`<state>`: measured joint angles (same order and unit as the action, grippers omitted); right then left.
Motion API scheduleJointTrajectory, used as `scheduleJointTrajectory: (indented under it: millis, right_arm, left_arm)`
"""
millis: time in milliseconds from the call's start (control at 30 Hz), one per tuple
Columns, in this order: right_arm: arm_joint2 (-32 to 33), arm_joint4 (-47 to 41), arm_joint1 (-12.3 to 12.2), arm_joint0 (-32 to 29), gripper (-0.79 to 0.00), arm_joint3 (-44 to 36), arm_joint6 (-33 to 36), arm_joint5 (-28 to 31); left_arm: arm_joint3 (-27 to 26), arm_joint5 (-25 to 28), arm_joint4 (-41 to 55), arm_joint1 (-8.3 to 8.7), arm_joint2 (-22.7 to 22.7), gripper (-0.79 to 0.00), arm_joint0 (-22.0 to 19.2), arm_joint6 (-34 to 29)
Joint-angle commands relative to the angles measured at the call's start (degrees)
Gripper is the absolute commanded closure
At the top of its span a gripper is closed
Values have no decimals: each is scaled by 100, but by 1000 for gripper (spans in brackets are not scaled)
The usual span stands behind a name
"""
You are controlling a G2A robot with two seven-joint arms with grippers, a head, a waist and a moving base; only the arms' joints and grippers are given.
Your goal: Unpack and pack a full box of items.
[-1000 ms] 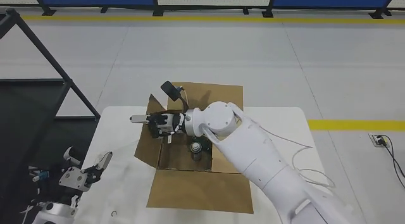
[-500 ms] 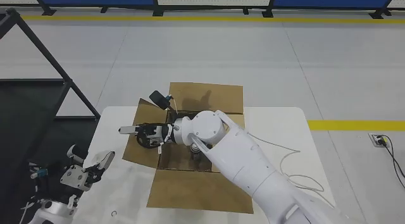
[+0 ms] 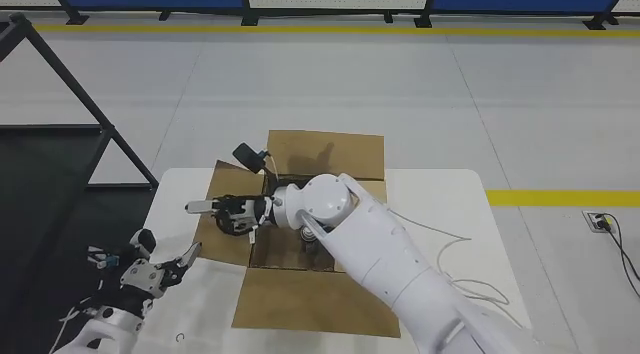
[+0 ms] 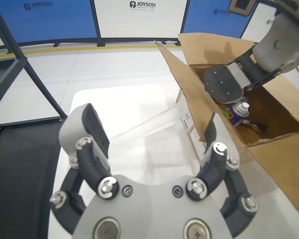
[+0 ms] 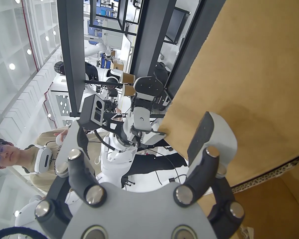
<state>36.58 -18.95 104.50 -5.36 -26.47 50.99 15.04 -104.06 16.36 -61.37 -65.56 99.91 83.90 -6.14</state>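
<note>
White desk (image 3: 435, 194), open cardboard box (image 3: 310, 304) sitting mid-desk, all four flaps splayed out. The box's left flap (image 3: 222, 229) is the one being worked, and it stands half up.

Right claw (image 3: 215, 206) is reaching across the box to that flap. Its jaws are wide and hold nothing, with the flap's free edge between them. Left claw (image 3: 168, 256) hangs over the desk's near-left corner, close beside the box's left flap, also spread wide and empty.

A spray can (image 4: 236, 115) sits inside the box, upright with a white cap. A small dark item (image 4: 255, 125) lies just beside it; can't tell what it is.

Step in hand, my read: fold the left flap out so the contents can be reached. To do it well:
- Keep the pad flat on the cardboard face.
- Push out and down towards the desk.
- Go slow, as the box looks light and could slide or tip.
- The idle left claw could brace the box wall.
- Unpacking itself looks not yet begun.

What each view adds:
- The top view gives the flap layout and both arms, but the right arm covers much of the box interior.
- The left wrist view looks past the left claw (image 4: 152, 125) into the box, showing the can, the dark item and one pad of the right claw.
- The right wrist view shows the right claw (image 5: 142, 128) close up, one finger (image 5: 209, 135) against the flap's brown face and the other past its edge.
</note>
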Motion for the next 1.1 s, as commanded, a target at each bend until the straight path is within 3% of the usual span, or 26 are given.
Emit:
scheduleJointTrajectory:
  millis: [0,533,1067]
  right_arm:
    - [66,16,-17,22,-785,45,-2,125]
    - [539,476,-318,-88,-785,-361,-1,267]
    - [978,934,-615,-490,-785,-1128,16,-5]
  left_arm:
    - [78,-51,-70,0,-42,-785,-51,-29]
    - [539,-122,-717,22,-355,-785,-329,-378]
    - [726,467,-1171,75,-596,-785,-445,-486]
